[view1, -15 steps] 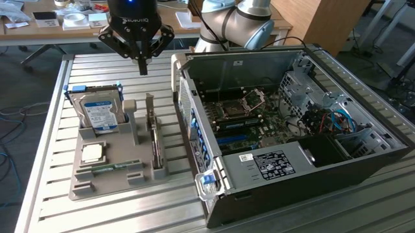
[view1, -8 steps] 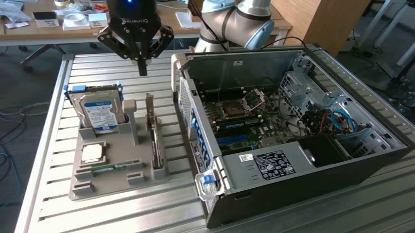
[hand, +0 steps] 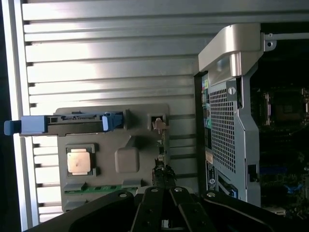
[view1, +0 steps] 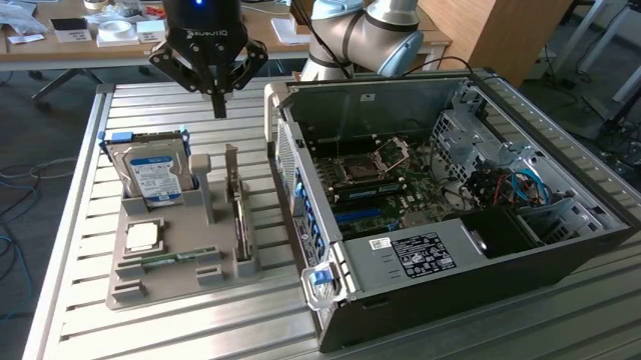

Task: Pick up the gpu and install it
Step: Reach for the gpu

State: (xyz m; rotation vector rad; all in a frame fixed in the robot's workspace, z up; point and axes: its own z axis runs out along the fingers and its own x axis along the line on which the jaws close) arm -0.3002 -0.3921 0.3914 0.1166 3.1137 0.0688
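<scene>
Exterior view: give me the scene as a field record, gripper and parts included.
gripper: shut, empty, raised above the gpu
gpu: standing on edge in the grey holder tray, untouched
hard drive: upright in the same tray
CPU: lying flat in the tray
RAM stick: standing on edge in the tray
computer case: open, to the exterior view's right of the tray
task state: gpu not yet picked up

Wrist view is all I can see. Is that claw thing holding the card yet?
Observer: No. The gripper hangs shut and empty above the table, apart from the gpu.
Operator: Where's the gpu, then?
Observer: Standing on edge in the grey tray, at the exterior view's right of the hard drive.
Operator: What's inside the computer?
Observer: Among other parts, a labelled power supply.
</scene>
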